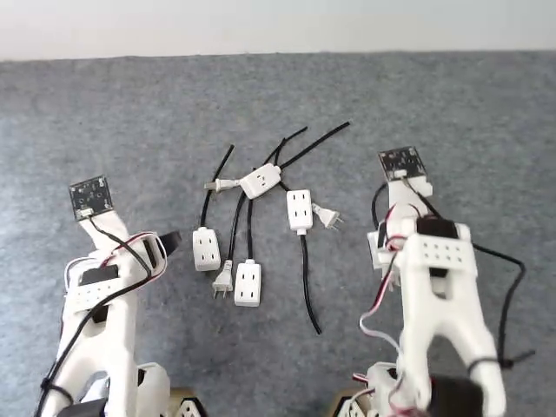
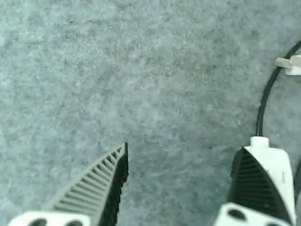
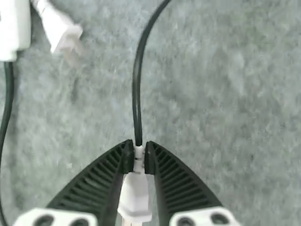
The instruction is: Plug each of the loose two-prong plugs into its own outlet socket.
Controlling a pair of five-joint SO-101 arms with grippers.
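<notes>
Right wrist view: ribbed tool (image 3: 136, 149) pinches smooth white plug (image 3: 135, 195).

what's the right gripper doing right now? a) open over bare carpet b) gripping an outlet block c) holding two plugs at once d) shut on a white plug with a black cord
D: in the right wrist view the right gripper has both fingers closed against a white plug, whose black cord runs out from between the tips.

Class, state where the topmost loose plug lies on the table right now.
In the high view, the topmost plug lies just left of the upper outlet socket, its prongs pointing left.
</notes>
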